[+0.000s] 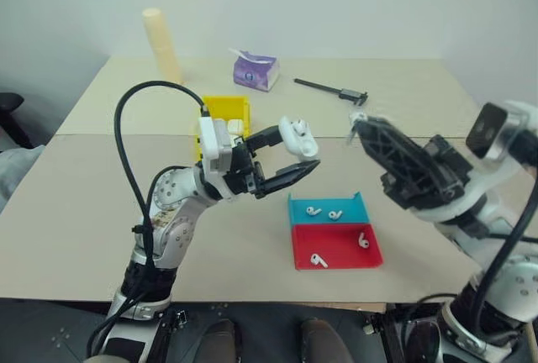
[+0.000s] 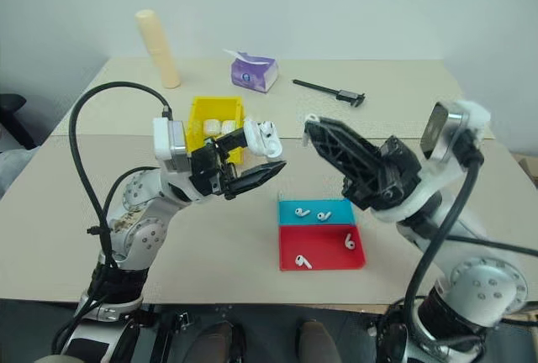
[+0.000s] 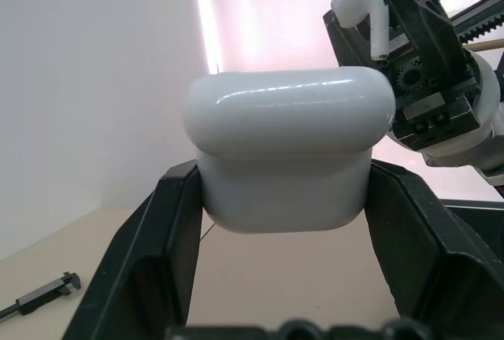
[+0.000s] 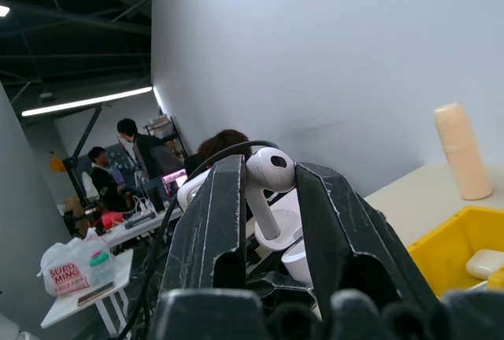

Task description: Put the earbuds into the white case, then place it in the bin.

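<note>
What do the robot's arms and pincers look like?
Both arms are silver-grey metal with round joints, white wrist blocks and thick black cables looping beside them. The left pincer and right pincer each have two black fingers, flat and tapering, with black gear teeth behind them.

Table (image 1: 101, 212): you had a beige top before you, a seam running across its middle.
Far edge: a cream cylinder (image 1: 162, 44) stood upright, a purple tissue pack (image 1: 255, 71) lay near it, and a black caliper (image 1: 331, 90) lay further right.
Middle: your yellow bin (image 1: 220, 113) stood there.
Near side: a teal tray (image 1: 327, 210) touched a red tray (image 1: 336, 247).
</note>
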Tool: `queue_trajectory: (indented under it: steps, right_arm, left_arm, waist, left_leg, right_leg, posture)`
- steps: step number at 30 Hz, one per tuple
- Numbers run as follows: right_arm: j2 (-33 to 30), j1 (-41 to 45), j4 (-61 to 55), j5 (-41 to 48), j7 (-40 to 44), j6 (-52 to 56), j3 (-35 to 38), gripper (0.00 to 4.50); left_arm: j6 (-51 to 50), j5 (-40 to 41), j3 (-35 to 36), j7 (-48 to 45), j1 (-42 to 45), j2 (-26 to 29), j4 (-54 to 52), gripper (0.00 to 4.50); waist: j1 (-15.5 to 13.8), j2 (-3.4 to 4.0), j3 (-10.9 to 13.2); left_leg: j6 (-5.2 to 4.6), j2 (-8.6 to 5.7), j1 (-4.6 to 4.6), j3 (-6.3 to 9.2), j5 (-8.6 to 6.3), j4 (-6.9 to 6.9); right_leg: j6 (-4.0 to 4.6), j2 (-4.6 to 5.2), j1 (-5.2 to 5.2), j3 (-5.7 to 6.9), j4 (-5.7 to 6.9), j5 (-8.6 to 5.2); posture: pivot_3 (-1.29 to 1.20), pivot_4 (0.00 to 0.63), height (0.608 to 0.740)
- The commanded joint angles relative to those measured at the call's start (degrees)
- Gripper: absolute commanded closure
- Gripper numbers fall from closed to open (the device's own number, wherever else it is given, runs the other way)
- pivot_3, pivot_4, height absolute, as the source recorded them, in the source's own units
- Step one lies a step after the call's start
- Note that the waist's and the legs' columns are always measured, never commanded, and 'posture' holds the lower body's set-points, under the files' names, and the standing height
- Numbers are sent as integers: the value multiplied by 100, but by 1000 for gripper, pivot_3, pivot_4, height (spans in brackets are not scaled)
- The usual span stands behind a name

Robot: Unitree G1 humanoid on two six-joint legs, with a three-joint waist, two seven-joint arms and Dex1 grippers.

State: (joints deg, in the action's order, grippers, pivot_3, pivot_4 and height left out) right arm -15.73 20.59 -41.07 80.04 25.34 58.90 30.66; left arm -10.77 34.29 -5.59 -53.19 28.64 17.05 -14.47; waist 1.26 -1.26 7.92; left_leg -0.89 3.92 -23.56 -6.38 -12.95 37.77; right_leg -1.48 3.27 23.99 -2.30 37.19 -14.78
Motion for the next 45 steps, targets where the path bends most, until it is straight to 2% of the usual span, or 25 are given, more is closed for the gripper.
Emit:
queue_trajectory:
  steps: [1,10,19,30,45]
  right_arm:
    - [-255,-84,-238,97,-120,-551,-382,3358]
    - [-571,-328,-286,-388,-4,-1417,-1237,3358]
    - [-889,-540,-178,-961,324,-1887,-1729,3358]
    - [-1176,-858,-118,-1477,481,-2239,-1950,3358]
    - [-1377,-838,-79,-1274,484,-2376,-1802,3358]
  left_arm:
    - [-40,161,-26,-202,43,34,-239,1716]
    - [25,-12,-118,-221,-71,43,-348,1716]
    - [69,-104,-105,-148,-203,28,-475,1716]
    - [147,-207,-107,-140,-253,-5,-483,1716]
    - [408,-524,-220,-352,-417,115,-303,1716]
  waist:
    - [10,0,0]
    - [-31,-1,0]
    - [-42,-1,0]
    - [-43,-2,1]
    - [-46,-2,1]
  left_leg:
    - [0,0,2,0,0,0]
    - [0,-2,-8,2,0,0]
    - [0,-2,-8,3,0,1]
    - [0,-2,-8,3,0,1]
    - [-1,-2,-7,3,0,1]
  right_leg:
    - [0,0,-1,-1,0,0]
    - [-2,1,1,2,-8,0]
    - [-2,1,0,3,-9,0]
    - [-2,1,1,2,-9,0]
    - [-2,1,0,2,-9,0]
  posture:
    - [0,150,740]
    - [0,150,740]
    - [0,150,740]
    - [0,150,740]
    - [0,150,740]
